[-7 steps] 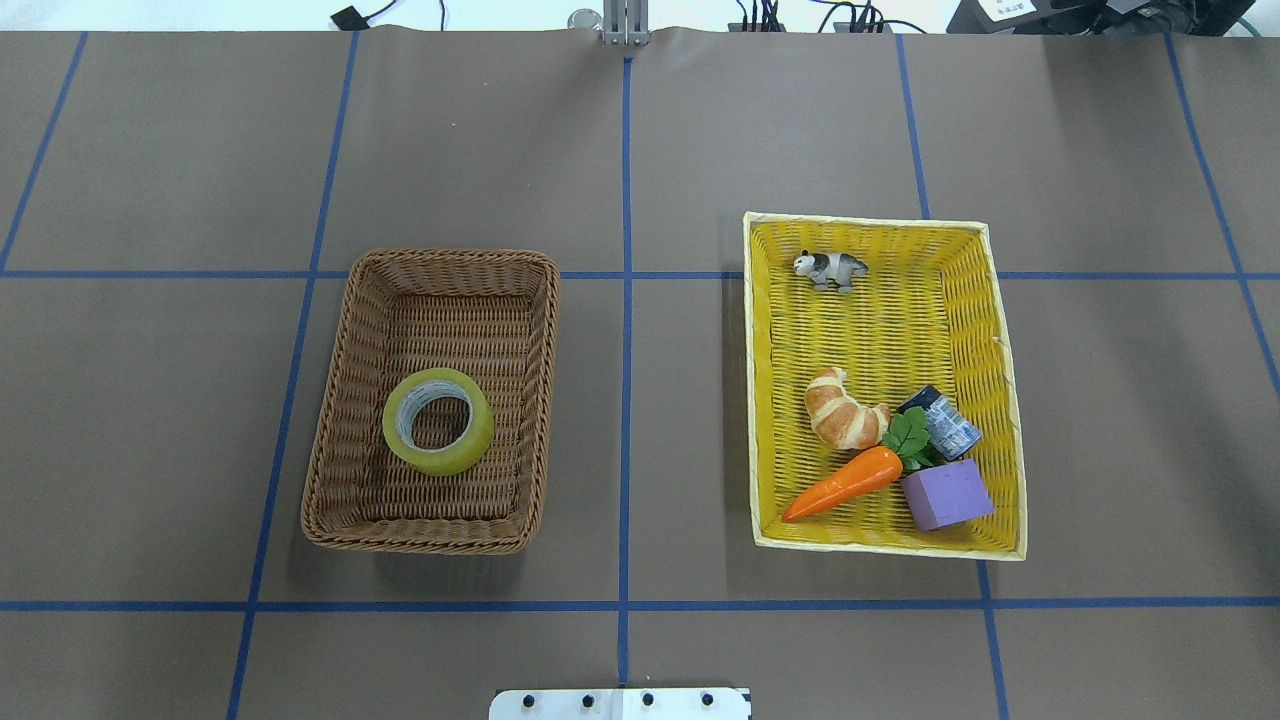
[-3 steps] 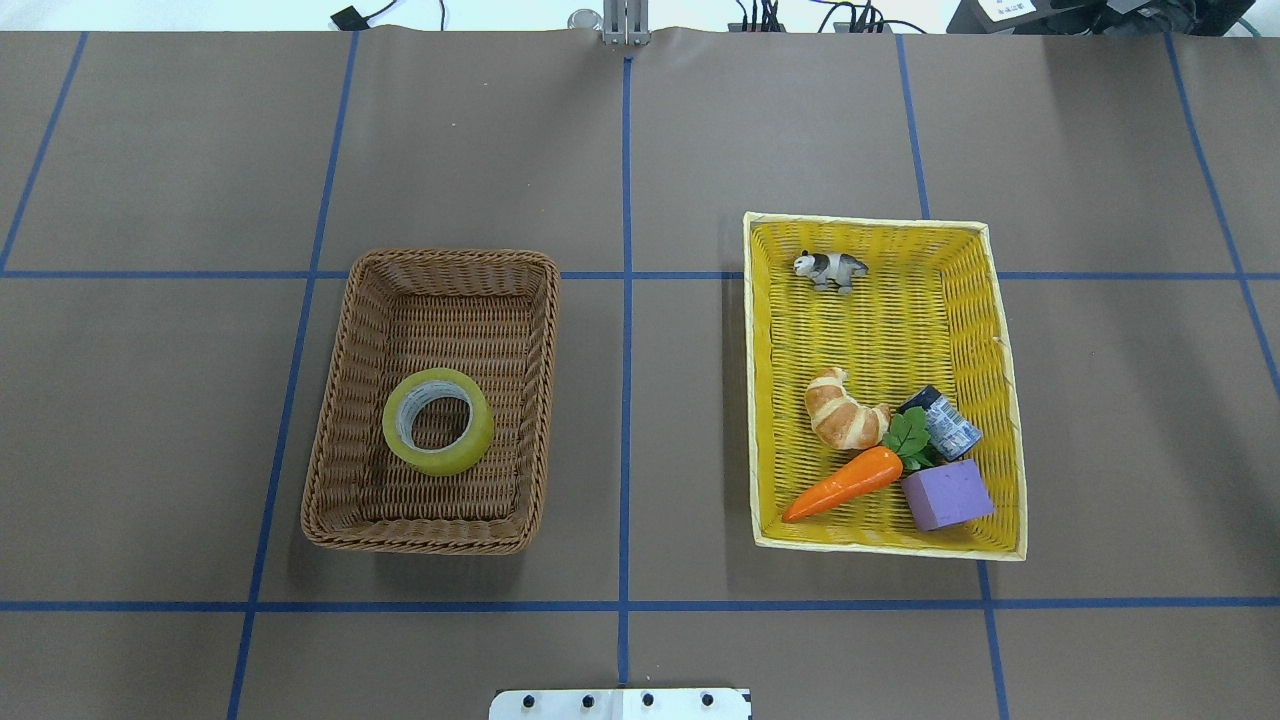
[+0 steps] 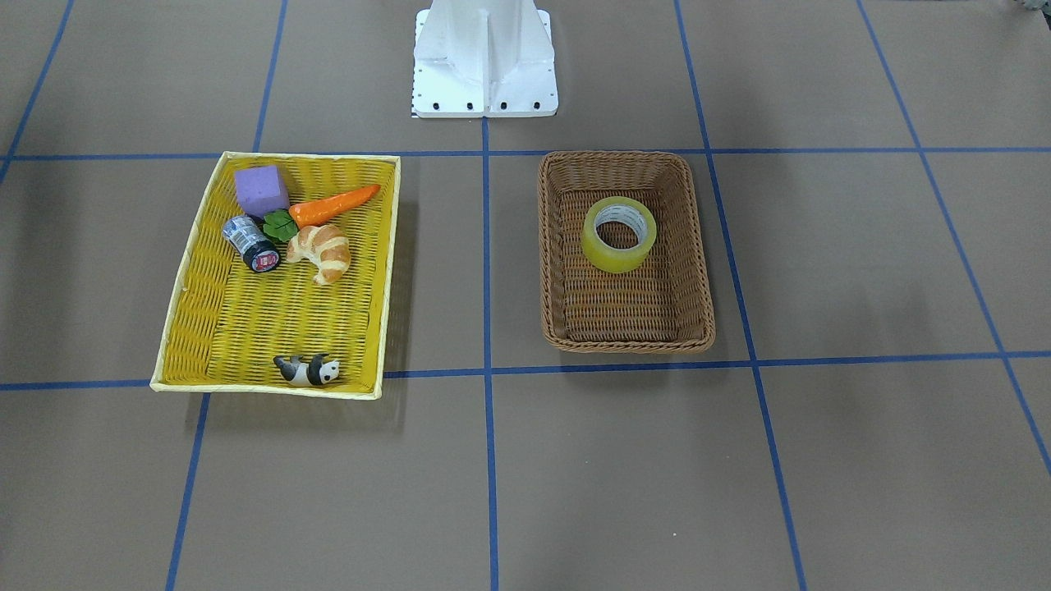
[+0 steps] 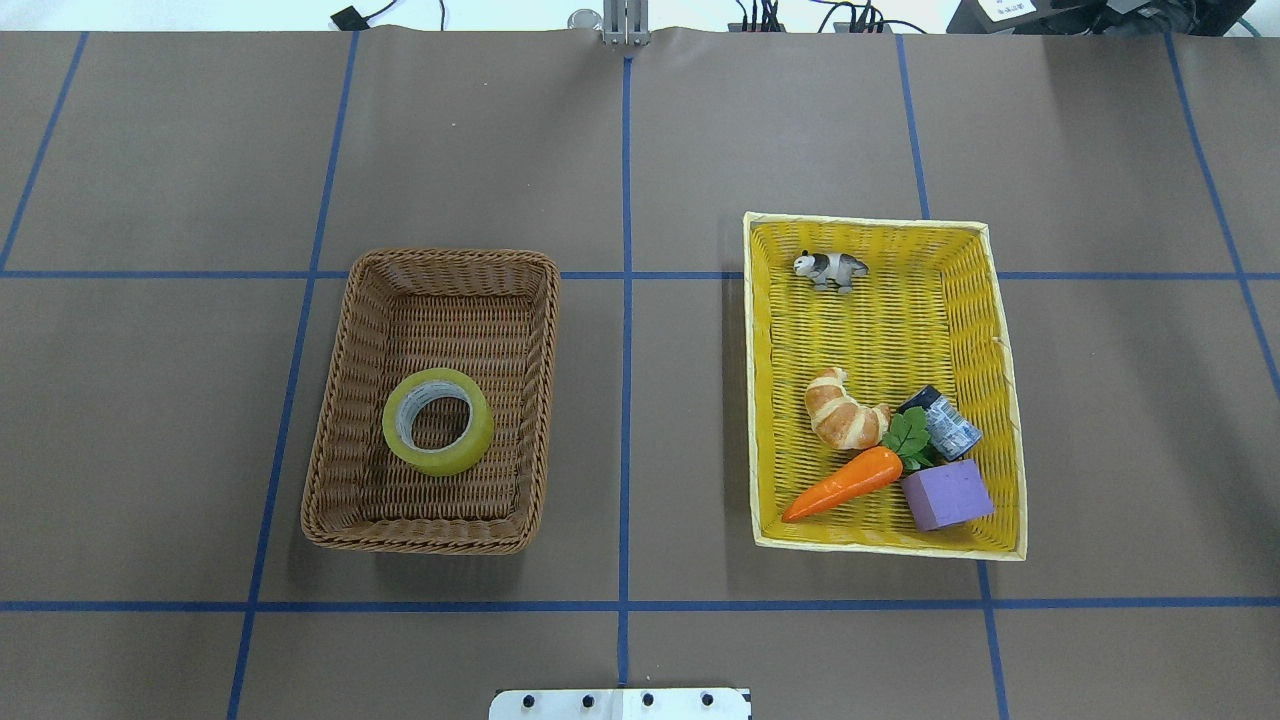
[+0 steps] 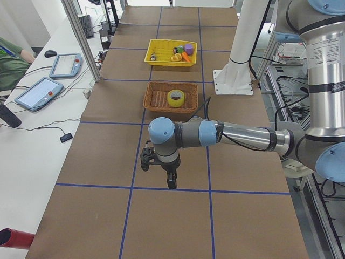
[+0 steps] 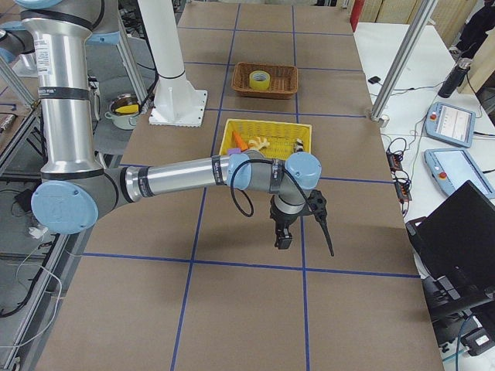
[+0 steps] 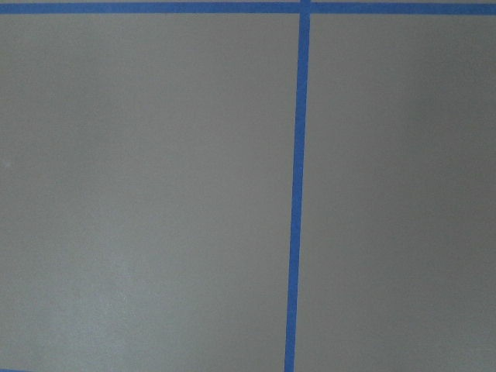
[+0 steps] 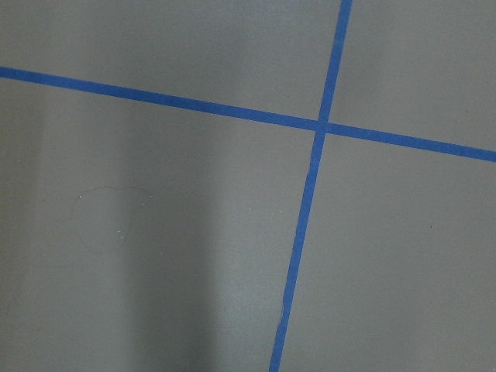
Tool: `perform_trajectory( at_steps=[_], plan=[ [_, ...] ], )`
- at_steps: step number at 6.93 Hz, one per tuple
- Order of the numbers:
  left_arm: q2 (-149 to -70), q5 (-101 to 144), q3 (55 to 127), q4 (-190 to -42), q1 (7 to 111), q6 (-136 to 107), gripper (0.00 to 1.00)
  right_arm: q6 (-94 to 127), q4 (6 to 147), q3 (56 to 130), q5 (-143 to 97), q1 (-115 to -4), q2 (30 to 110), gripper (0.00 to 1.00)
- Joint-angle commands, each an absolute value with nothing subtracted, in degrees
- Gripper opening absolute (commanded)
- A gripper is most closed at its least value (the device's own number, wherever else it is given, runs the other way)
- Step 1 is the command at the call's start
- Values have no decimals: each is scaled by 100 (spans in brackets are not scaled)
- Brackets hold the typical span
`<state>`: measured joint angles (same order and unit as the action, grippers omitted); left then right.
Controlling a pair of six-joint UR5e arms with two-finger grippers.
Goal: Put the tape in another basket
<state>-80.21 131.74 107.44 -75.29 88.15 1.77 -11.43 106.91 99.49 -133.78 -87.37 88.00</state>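
Observation:
The tape, a yellowish roll with a grey-white core, lies flat inside the brown wicker basket, toward its near end. It also shows in the front-facing view in the basket. Neither gripper shows in the overhead or front-facing view. In the exterior left view the left gripper hangs over bare table well short of the basket. In the exterior right view the right gripper hangs over bare table. I cannot tell whether either is open or shut. Both wrist views show only table and blue lines.
A yellow woven tray holds a croissant, carrot, purple block, dark can and panda figure. A white post stands at the table's edge. Tablets lie on a side bench.

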Motion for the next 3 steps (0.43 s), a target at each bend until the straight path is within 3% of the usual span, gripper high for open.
perform_trajectory(
  at_steps=[1, 3],
  plan=[
    [-8024, 13175, 10740, -7532, 8815, 176, 99, -1143, 10688, 9958, -13386, -8745, 8789, 100],
    [-8033, 13175, 10740, -7532, 8815, 176, 99, -1143, 10688, 9958, -13386, -8745, 8763, 100]
  ],
)
